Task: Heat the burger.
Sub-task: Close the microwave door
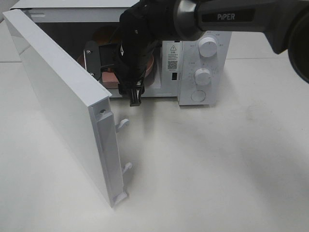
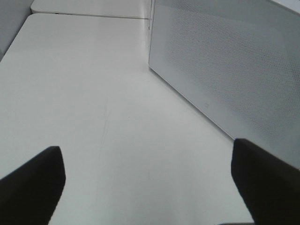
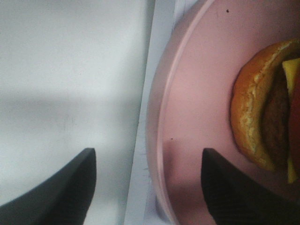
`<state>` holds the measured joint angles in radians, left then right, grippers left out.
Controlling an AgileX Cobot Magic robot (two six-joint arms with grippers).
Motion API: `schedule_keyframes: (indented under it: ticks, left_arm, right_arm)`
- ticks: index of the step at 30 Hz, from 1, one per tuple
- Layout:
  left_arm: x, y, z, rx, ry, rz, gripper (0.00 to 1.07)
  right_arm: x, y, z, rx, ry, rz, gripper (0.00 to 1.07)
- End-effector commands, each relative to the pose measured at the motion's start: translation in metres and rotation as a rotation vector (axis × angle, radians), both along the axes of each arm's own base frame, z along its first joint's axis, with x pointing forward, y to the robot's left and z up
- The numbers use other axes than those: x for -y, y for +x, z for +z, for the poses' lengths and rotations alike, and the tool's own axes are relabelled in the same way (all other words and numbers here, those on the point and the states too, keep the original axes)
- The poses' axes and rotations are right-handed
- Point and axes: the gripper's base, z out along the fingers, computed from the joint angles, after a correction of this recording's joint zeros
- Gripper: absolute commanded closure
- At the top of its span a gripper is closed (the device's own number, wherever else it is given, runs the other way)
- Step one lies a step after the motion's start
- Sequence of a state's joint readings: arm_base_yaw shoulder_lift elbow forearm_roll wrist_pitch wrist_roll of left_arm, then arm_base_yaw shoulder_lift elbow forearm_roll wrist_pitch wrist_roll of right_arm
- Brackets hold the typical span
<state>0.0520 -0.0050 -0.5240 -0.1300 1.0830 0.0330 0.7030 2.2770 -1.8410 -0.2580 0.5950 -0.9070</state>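
Right gripper (image 3: 148, 152) stands open, empty, astride the plate (image 3: 187, 93) rim at the microwave (image 1: 203, 53) mouth; burger (image 3: 262, 108) sits on that plate, likely light, soft, crushable, best moved by the rim.

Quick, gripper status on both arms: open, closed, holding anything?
Left gripper: open, empty, over the table.
Right gripper: open, jaws either side of the pink plate rim, not clamped on it.

Right arm (image 1: 227, 17) reaches inward, wrist bent downward. Right end effector (image 3: 147, 187) and left end effector (image 2: 150, 187): jaws apart, empty.
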Motion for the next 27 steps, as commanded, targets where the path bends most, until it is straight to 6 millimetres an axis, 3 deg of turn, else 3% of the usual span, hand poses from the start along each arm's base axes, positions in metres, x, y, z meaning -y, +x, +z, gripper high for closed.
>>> schedule_keyframes:
  ticks: [1,16,27]
  left_arm:
    - [0.000,-0.001,0.000,0.023,-0.009,0.002,0.17]
    - [0.000,-0.001,0.000,0.023,-0.009,0.002,0.17]
    - [0.000,-0.001,0.000,0.023,-0.009,0.002,0.17]
  right_arm:
    - [0.003,-0.005,0.009,0.018,0.033,-0.003,0.43]
    - [0.029,-0.040,0.024,0.048,0.079,0.032,0.35]
    - [0.050,-0.064,0.036,0.041,0.078,0.029,0.35]
